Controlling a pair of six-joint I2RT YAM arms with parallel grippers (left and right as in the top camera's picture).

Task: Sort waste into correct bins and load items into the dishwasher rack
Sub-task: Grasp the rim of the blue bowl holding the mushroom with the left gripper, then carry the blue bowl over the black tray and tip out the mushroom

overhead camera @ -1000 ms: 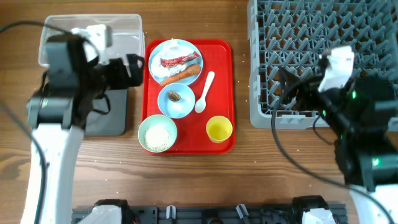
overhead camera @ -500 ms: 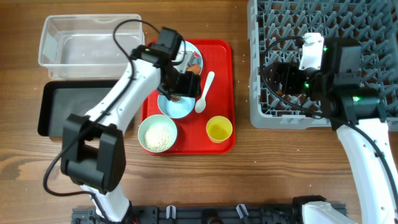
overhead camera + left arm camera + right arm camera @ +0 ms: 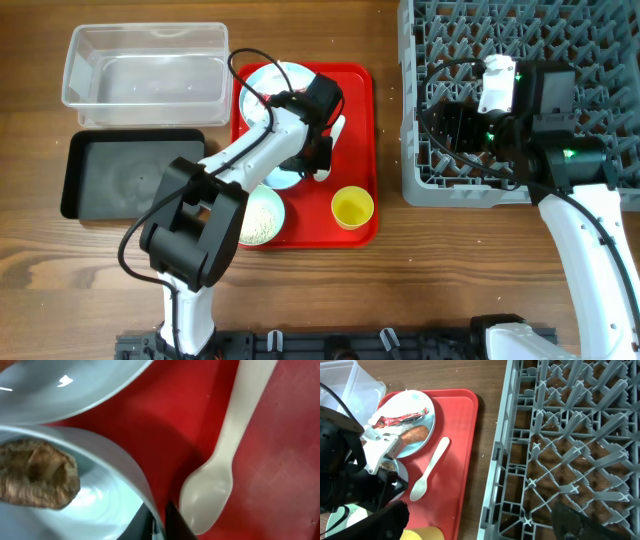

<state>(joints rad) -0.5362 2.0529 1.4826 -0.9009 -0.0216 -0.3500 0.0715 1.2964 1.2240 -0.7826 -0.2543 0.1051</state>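
My left gripper (image 3: 160, 525) is shut on the rim of a pale blue bowl (image 3: 125, 465) that holds a brown lump (image 3: 37, 477). Overhead, that gripper (image 3: 318, 155) sits mid-tray, its arm covering most of the bowl (image 3: 280, 178). A white spoon (image 3: 215, 490) lies just right of the pinched rim. The light-blue plate (image 3: 427, 420) carries a red-and-white wrapper (image 3: 400, 417), a carrot piece (image 3: 415, 433) and tissue (image 3: 400, 402). A rice bowl (image 3: 260, 215) and yellow cup (image 3: 352, 207) stand at the tray's front. My right gripper (image 3: 480, 527) hangs open over the grey rack's (image 3: 520, 60) left front edge.
Everything to sort sits on a flat red tray (image 3: 355, 100). The clear tub (image 3: 145, 65) stands at the back left, with the black tray (image 3: 125, 170) just in front of it. The left arm stretches diagonally across the red tray's left half.
The left arm swung from over the bins onto the red tray, and its jaws closed on the bowl's rim. The right arm moved down and slightly left, then held still.
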